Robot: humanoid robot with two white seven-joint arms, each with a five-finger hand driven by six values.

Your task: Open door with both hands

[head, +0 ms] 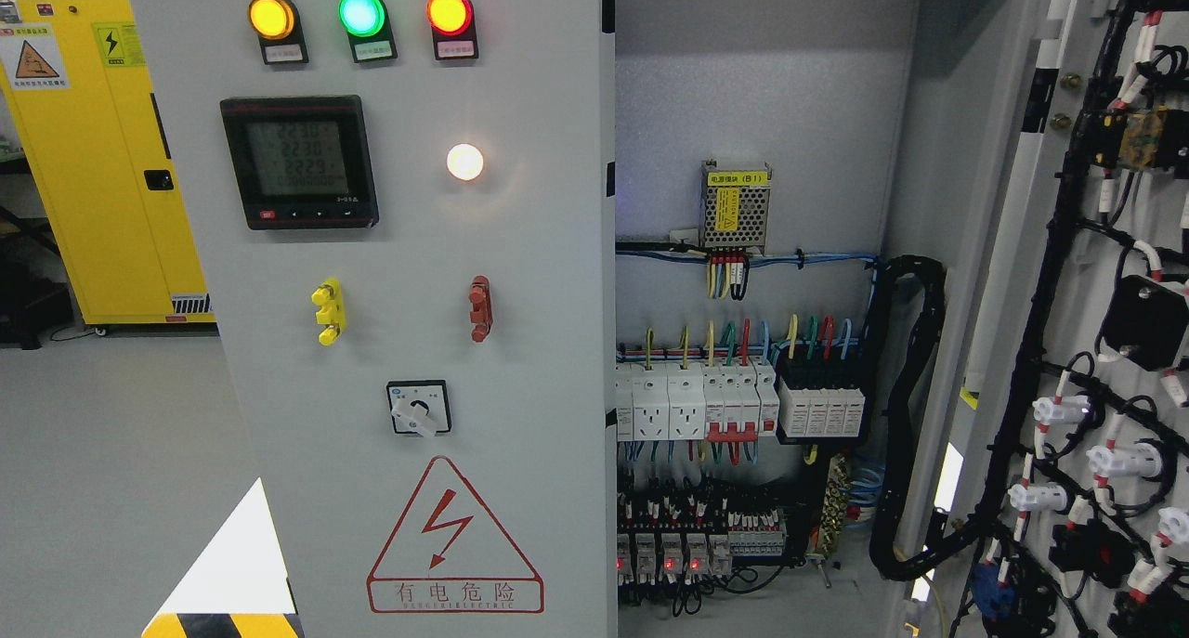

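Evidently neither robot hand shows in the head view, so the state of the fingers cannot be told. The left door (409, 341) of the electrical cabinet is shut and fills the middle; judging by that, the step left is to pull it open from its free edge beside the opening, steadily, clear of the rotary switch (419, 408). It carries three indicator lamps (360, 16), a digital meter (299, 162) and a red hazard triangle (453, 540). The right door (1105, 341) already stands swung open at the right edge, its wired back showing, with breakers (734, 401) visible inside.
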